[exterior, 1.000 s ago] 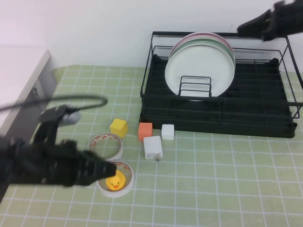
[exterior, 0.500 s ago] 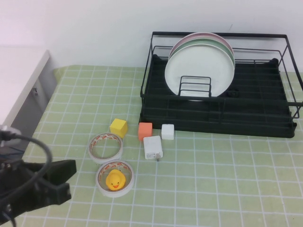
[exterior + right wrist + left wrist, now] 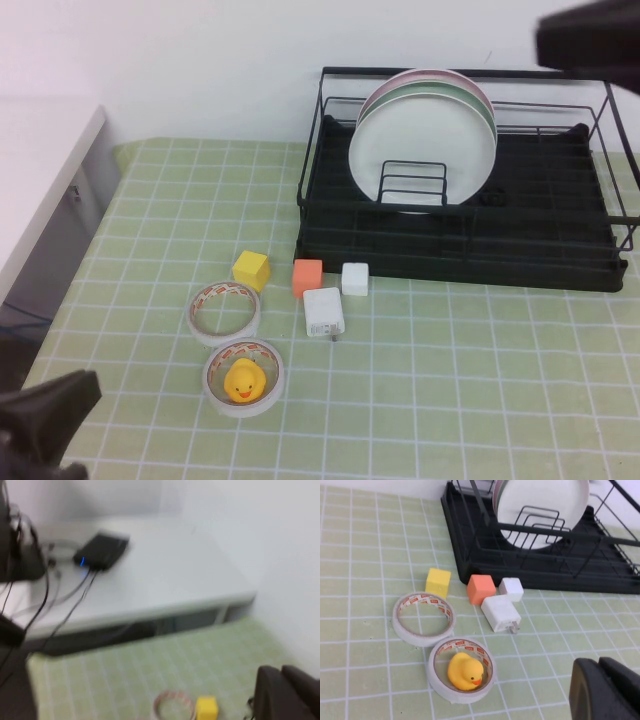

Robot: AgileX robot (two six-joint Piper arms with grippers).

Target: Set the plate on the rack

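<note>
Well apart: plate, left end effector.

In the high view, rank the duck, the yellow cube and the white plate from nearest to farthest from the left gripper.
The left gripper sits at the table's near-left corner; the right gripper is above the rack's far right.
1. Duck, inside a tape roll, nearest.
2. Yellow cube, farther back.
3. White plate, upright in the rack, farthest.

Left wrist view: plate stands upright in the rack at the far edge, against the divider loops. Near the rack's front: yellow cube, orange cube, white cube, charger. Two tape rolls touch; empty one, the other around a duck. Left gripper fingers together, above the mat.
</note>
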